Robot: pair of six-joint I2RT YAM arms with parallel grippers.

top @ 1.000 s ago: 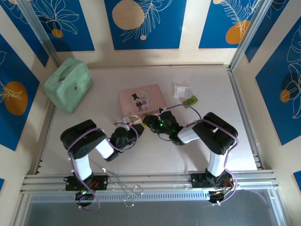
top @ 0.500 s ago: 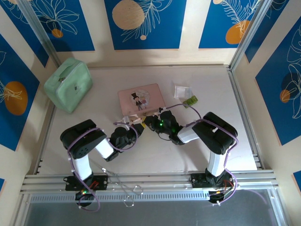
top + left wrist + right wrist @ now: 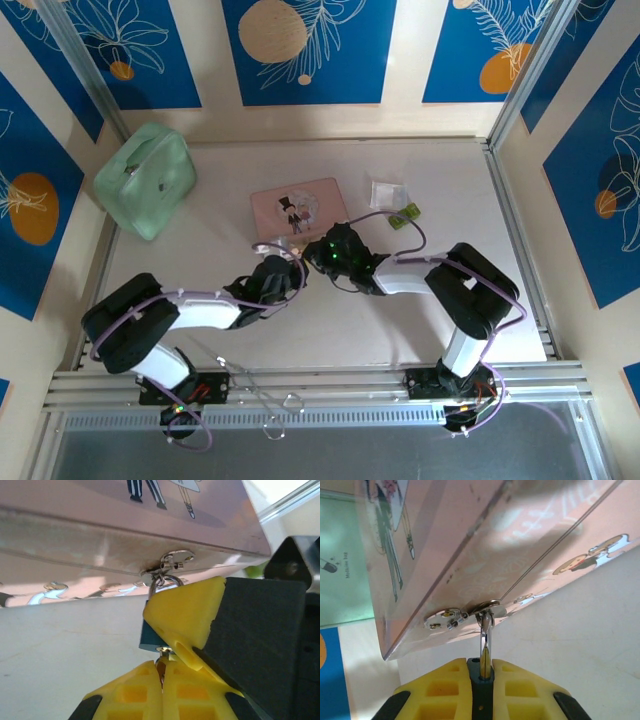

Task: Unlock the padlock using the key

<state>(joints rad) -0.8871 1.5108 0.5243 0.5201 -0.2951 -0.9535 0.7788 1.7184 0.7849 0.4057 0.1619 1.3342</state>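
Crowding box [image 3: 100, 545] edge: right hand [image 3: 481, 666] clamps padlock [image 3: 484, 649], left hand [image 3: 161, 679] key [image 3: 160, 667]

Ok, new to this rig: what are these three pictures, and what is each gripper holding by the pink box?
The left arm and right arm sit at the table's near edge. The top view looks down on both; the other two come from a camera on each wrist, yellow fingers in front. On the table lie a pink tin box, a green case and packets. The right gripper is shut on the blue padlock, hung on the box's clasp. The left gripper seems to pinch the key at the padlock's underside.
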